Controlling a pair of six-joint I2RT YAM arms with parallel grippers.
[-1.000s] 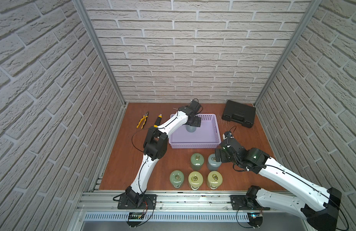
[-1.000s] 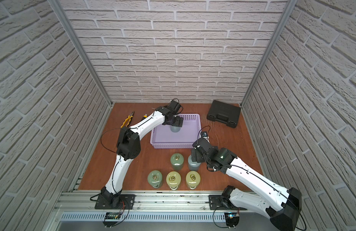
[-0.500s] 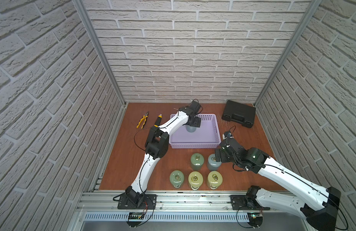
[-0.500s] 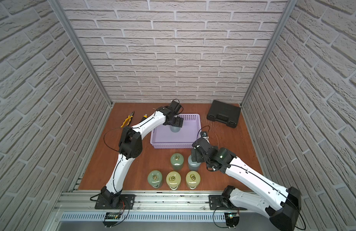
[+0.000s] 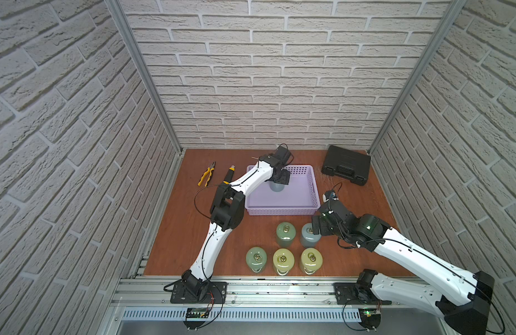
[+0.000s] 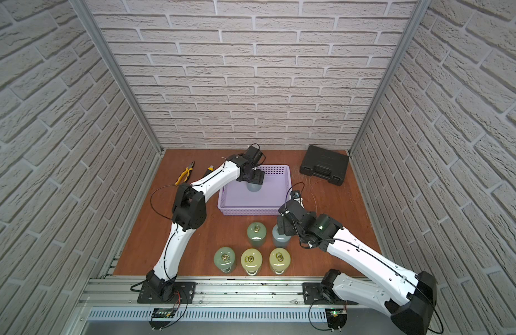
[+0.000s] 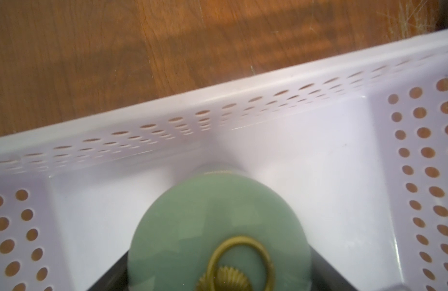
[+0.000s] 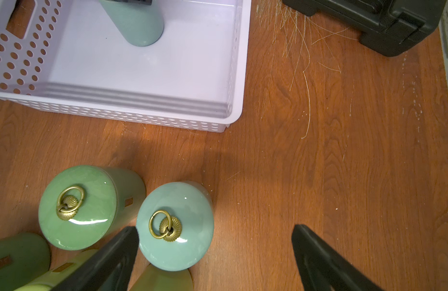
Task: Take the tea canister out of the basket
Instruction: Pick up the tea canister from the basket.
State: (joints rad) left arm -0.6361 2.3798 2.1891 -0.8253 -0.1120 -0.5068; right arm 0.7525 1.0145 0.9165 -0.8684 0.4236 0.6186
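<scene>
in both top views the tea canister (image 5: 277,188) stands in the basket (image 5: 282,211), not yet lifted; five other canisters (image 5: 285,233) sit on the worktop (image 5: 190,237).
left wrist: left jaws flank it, but i cannot tell if they grip.
right wrist: right jaws wide apart, empty.

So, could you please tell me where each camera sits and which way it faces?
Top views: high above the front rail, facing down and toward the back wall; both show the left arm, right arm and whole table.
Left wrist: above the basket, facing down onto the tea canister; the left end effector straddles it.
Right wrist: low over the table, facing the basket and black case; the right end effector stands open.
Shared: all views show the basket and its canister.
</scene>
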